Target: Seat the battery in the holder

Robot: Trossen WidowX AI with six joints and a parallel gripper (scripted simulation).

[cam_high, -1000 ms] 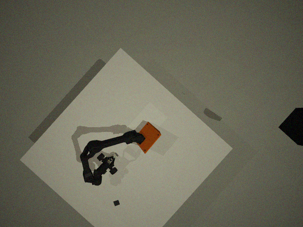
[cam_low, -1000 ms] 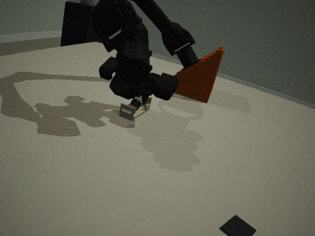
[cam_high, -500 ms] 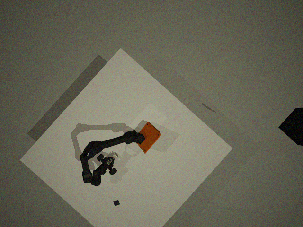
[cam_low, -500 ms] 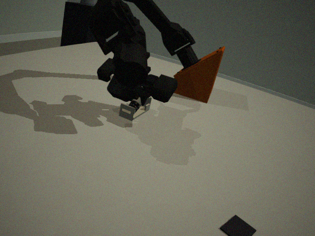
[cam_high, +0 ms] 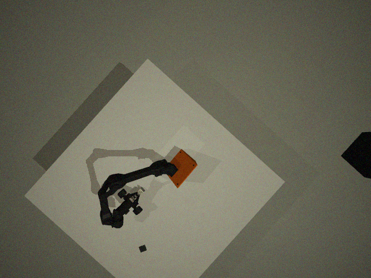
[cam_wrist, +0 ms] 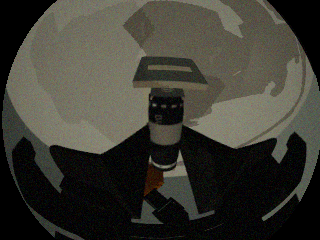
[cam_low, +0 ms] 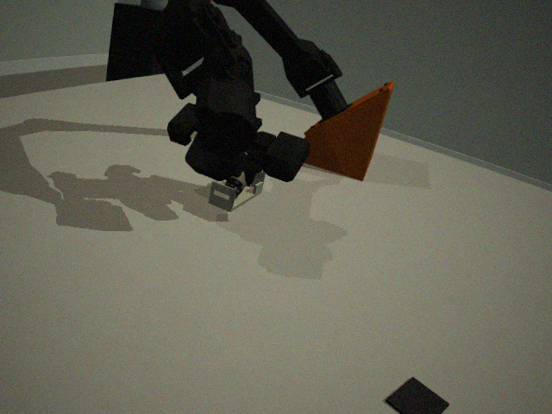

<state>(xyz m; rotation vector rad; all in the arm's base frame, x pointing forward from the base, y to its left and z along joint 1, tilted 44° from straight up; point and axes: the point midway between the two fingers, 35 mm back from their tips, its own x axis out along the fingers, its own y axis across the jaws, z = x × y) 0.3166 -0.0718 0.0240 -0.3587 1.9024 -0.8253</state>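
The battery (cam_wrist: 166, 134) (cam_low: 233, 183), dark with a light band, is between my fingers. My gripper (cam_wrist: 164, 130) (cam_low: 243, 177) is shut on it, low over the holder. The holder (cam_wrist: 170, 74) (cam_low: 221, 195) (cam_high: 141, 190) is a small grey frame with upright end walls; one wall has a light slot. One battery end is close to this slotted wall, with a bit of the spring showing between them in the wrist view. The battery appears tilted, this end lower. Its other end, toward the opposite wall, is largely hidden by the fingers in the exterior view, so its fit under the lip cannot be told.
An orange plate (cam_high: 184, 164) (cam_low: 352, 140) stands at the arm's base. A small dark square (cam_high: 142, 248) (cam_low: 417, 396) lies on the pale table (cam_high: 227, 191) (cam_low: 267, 338). A black box (cam_high: 359, 155) (cam_low: 131, 44) is beyond the table.
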